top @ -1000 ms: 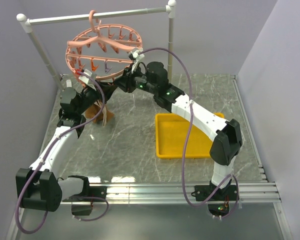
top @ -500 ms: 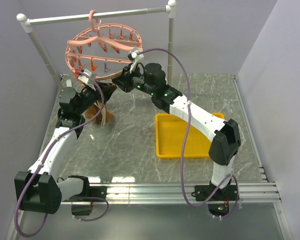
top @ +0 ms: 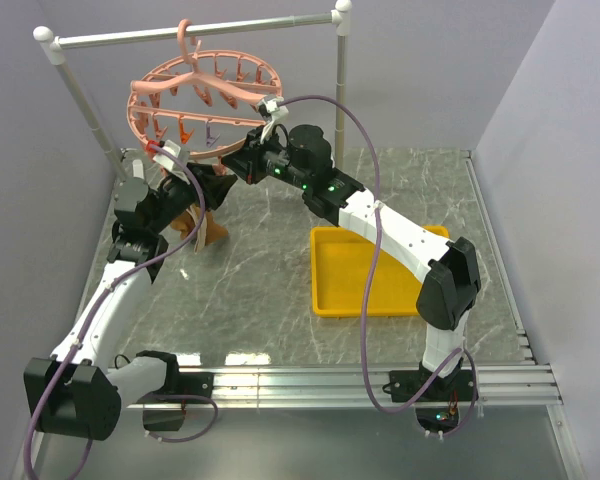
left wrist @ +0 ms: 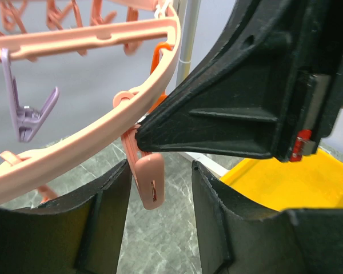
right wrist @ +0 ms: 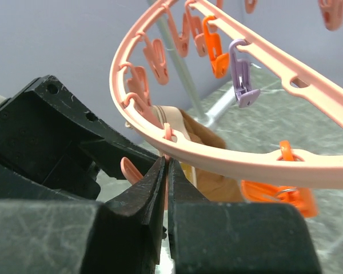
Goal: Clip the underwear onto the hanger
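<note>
Fingers (right wrist: 140, 197) of the right gripper (right wrist: 167, 171), nearly closed, squeeze a pink clip (left wrist: 148, 180) on the hanger (right wrist: 217, 151); the left gripper (left wrist: 160, 174) gapes, apparently empty. Next, the underwear (right wrist: 203, 145) needs feeding in.

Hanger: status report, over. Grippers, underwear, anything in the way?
Left gripper open, straddling a pink clip. Right gripper shut on that clip's top. Underwear hangs behind the hanger rim, not in that clip. Nothing else blocking.

Both arms, the left arm (top: 108, 300) and the right arm (top: 400, 235), wear white shells between black joint housings, each trailed by a purple-grey cable (top: 325, 98). Green lights (top: 332, 187) glow behind the right hand (right wrist: 166, 166). It and the left hand (left wrist: 162, 174) are matte black and angular; a red marking (left wrist: 297, 151) sits on the right hand's side.
</note>
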Controlling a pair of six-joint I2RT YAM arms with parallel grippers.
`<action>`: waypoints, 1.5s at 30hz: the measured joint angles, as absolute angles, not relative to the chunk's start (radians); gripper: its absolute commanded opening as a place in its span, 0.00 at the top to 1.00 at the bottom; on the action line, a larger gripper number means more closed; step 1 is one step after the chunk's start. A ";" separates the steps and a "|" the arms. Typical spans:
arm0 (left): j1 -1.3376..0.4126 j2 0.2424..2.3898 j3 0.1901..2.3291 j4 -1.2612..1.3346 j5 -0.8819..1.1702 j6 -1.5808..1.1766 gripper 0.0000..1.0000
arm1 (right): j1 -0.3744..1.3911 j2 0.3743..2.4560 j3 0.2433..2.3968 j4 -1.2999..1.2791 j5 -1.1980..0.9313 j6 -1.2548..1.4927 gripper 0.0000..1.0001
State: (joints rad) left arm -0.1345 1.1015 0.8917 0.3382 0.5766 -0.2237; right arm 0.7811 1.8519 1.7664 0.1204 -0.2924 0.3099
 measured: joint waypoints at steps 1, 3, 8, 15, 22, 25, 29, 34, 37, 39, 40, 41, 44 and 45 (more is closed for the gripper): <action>-0.134 1.089 0.888 0.338 0.574 -0.223 0.49 | 0.780 1.852 1.767 0.123 -0.302 0.323 1.00; -0.134 1.074 0.882 0.338 0.566 -0.223 0.51 | 0.776 1.852 1.767 0.133 -0.321 0.348 1.00; -0.134 1.063 0.868 0.336 0.551 -0.222 0.54 | 0.769 1.852 1.767 0.139 -0.348 0.402 1.00; -0.134 1.062 0.850 0.327 0.535 -0.221 0.66 | 0.760 1.852 1.767 0.141 -0.362 0.443 1.00; -0.135 1.062 0.850 0.331 0.530 -0.224 0.87 | 0.756 1.852 1.767 0.144 -0.380 0.470 0.77; -0.135 1.062 0.850 0.331 0.530 -0.224 0.91 | 0.750 1.850 1.766 0.145 -0.403 0.486 0.59; -0.135 1.062 0.850 0.331 0.531 -0.223 0.93 | 0.739 1.840 1.757 0.139 -0.417 0.493 0.46; -0.135 1.062 0.850 0.331 0.533 -0.222 0.93 | 0.715 1.808 1.726 0.144 -0.458 0.509 0.45; -0.135 1.063 0.850 0.331 0.534 -0.222 0.94 | 0.709 1.801 1.709 0.174 -0.488 0.533 0.44; -0.135 1.063 0.850 0.331 0.537 -0.222 0.94 | 0.709 1.801 1.706 0.184 -0.508 0.550 0.42; -0.135 1.064 0.850 0.331 0.538 -0.221 0.94 | 0.709 1.801 1.705 0.184 -0.514 0.556 0.41; -0.135 1.065 0.850 0.331 0.538 -0.220 0.94 | 0.709 1.801 1.705 0.184 -0.517 0.559 0.41; -0.135 1.066 0.850 0.332 0.544 -0.213 0.94 | 0.717 1.801 1.709 0.177 -0.515 0.560 0.39; -0.135 1.067 0.850 0.332 0.545 -0.210 0.94 | 0.720 1.801 1.710 0.172 -0.511 0.560 0.39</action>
